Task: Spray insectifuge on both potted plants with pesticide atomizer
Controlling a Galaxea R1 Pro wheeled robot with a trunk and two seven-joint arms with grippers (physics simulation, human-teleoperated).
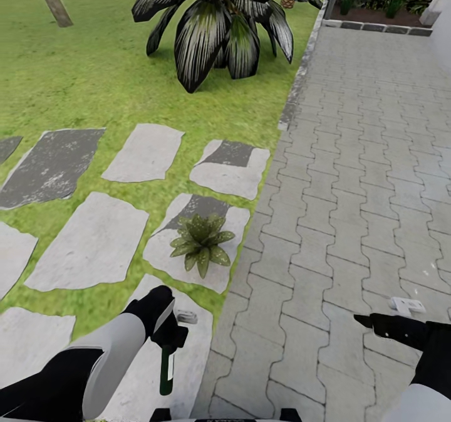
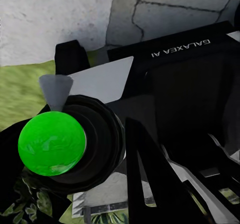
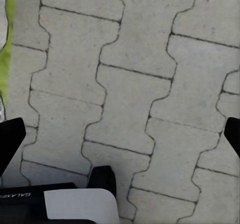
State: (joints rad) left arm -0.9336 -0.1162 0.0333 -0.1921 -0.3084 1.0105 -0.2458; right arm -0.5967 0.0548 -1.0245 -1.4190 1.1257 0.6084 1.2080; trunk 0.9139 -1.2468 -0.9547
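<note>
Spray bottle: the dark green spray bottle (image 1: 166, 370) hangs with its base toward the robot, gripped at its upper end by the left claw (image 1: 168, 333), over a pale stepping stone (image 1: 94, 243).
Left claw: clamped on the spray bottle.
Potted plant: 1 low leafy potted plant (image 1: 202, 241) sits on a stone just beyond the left claw, beside the paving (image 1: 351, 190).
Right claw: the right claw (image 3: 120, 134) hovers over the paving, fingers wide apart, well away from the potted plant.
Left wrist view: the bottle's round green top (image 2: 51, 143) close up.
Head view: a big striped-leaf plant (image 1: 219, 17) on the lawn, far beyond the potted plant.
</note>
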